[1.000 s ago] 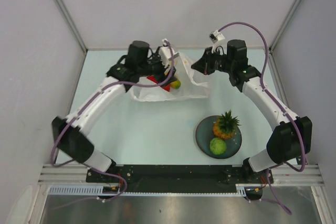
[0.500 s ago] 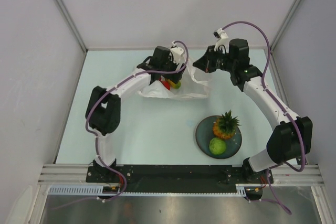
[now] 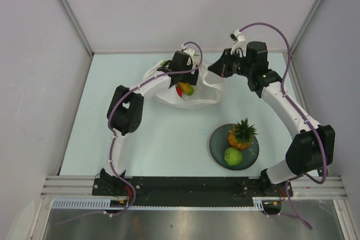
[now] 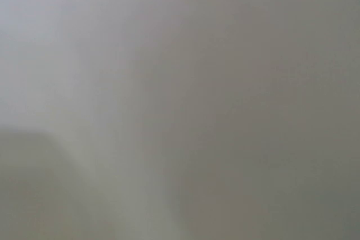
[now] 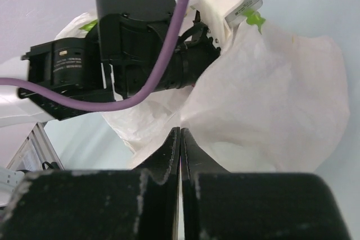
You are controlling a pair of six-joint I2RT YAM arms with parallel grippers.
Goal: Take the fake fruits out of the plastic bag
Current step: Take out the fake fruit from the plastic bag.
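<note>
Reaching into the bag [image 3: 199,96] at the far middle of the table [image 3: 124,139] with the left wrist [image 3: 183,63], dipping the left pincer under the film and out of sight; cannot tell whether spread or closed, and gets no help from the left wrist view, filled with grey-white blur. Counting two fruits inside through the film from above: a red piece [image 3: 178,90] touching a mango [image 3: 187,89], both just on the near side of that wrist, toward the arm bases. Puts the left pincer much nearer to them than the right, probably right over them; the mango's long axis runs left to right, sloping toward the near side at its right end. Pinching further right with the right pincer [image 5: 180,133], pressed fully together at the bag's right edge, apparently clamping a fold and holding the mouth up. Shows, nearer and to the right, a plate [image 3: 217,145] already carrying the pineapple [image 3: 241,134] and green fruit [image 3: 233,155], well apart from the bag. Calls next, likely, for a short dip toward the near side onto the red piece or mango.
</note>
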